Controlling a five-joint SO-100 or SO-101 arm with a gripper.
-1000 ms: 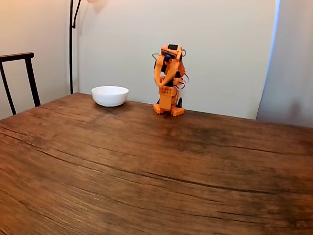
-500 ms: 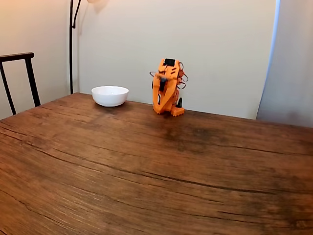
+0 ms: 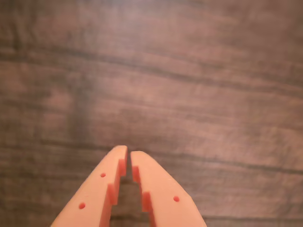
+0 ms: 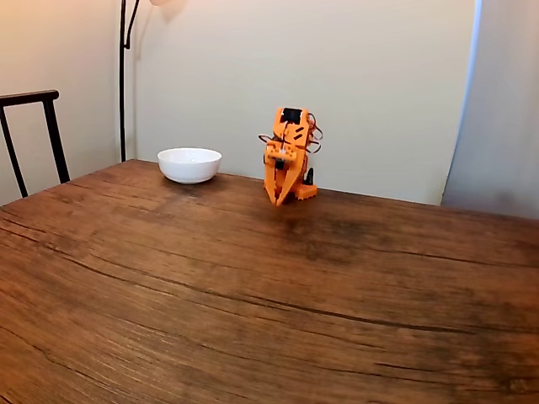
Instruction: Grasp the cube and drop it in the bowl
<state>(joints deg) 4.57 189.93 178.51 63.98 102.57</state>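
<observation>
The orange arm (image 4: 288, 156) sits folded at the far edge of the wooden worktop (image 4: 253, 286), just to the right of the white bowl (image 4: 189, 164) in the fixed view, with its tool (image 4: 280, 200) pointing down at the wood close in front of its own base. In the wrist view the tool (image 3: 129, 155) has its two fingers nearly pressed together, with only a thin slit between the tips and nothing pinched between them; below it lies bare wood grain. The cube is not to be found in either picture, so I cannot say where it is relative to the bowl. That is the main hazard as I judge it: with no cube in sight, any reach is a guess, and the tool could come down on empty worktop and scrape the wood. A second risk is the near-shut fingers; unless they spread before the descent, they would likely knock so small a cube aside rather than straddle it. Third, the bowl stands close beside the arm, so a wide swing of the arm toward that side could clip its rim and shove it toward the worktop's edge.
</observation>
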